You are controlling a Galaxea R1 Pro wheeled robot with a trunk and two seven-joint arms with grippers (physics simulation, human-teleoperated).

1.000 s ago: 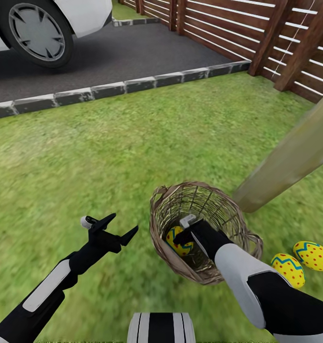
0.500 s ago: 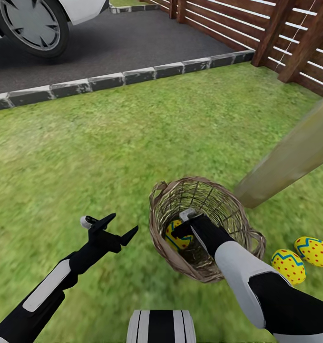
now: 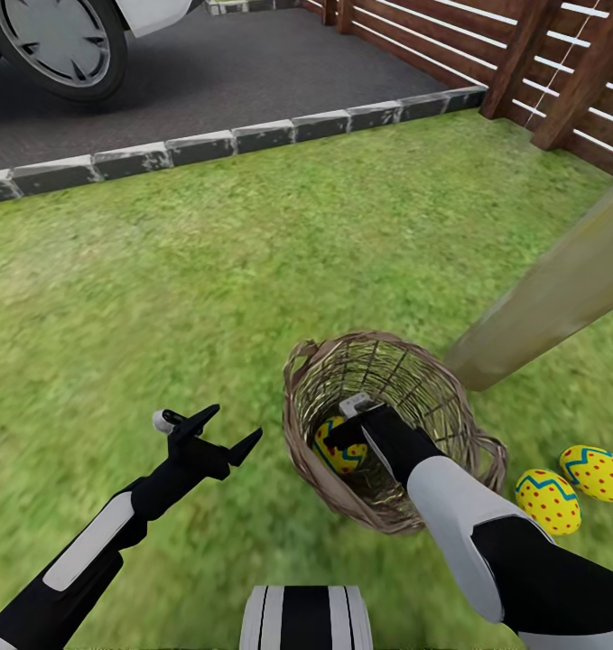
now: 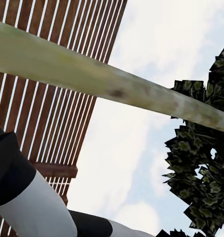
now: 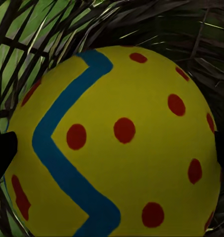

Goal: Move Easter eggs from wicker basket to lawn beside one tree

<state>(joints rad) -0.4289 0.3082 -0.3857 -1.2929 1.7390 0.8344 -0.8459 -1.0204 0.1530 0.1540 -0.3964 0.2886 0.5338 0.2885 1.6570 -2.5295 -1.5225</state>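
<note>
Egg (image 3: 340, 451) number three, low in basket (image 3: 299, 424), straddled by right gripper (image 3: 345, 436); clench unclear. Two eggs (image 3: 547, 501) already beside tree (image 3: 541, 307). Next: firm grasp, straight lift clear of rim.

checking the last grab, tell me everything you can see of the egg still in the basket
The egg is yellow with red dots and a blue zigzag stripe, smooth and glossy like painted plastic. It lies low inside the wicker basket, on the side toward the left arm, against the woven wall. The right gripper reaches down into the basket right at it; in the right wrist view the egg looms very close with a dark fingertip at each side. Whether the fingers press it cannot be told.
</note>
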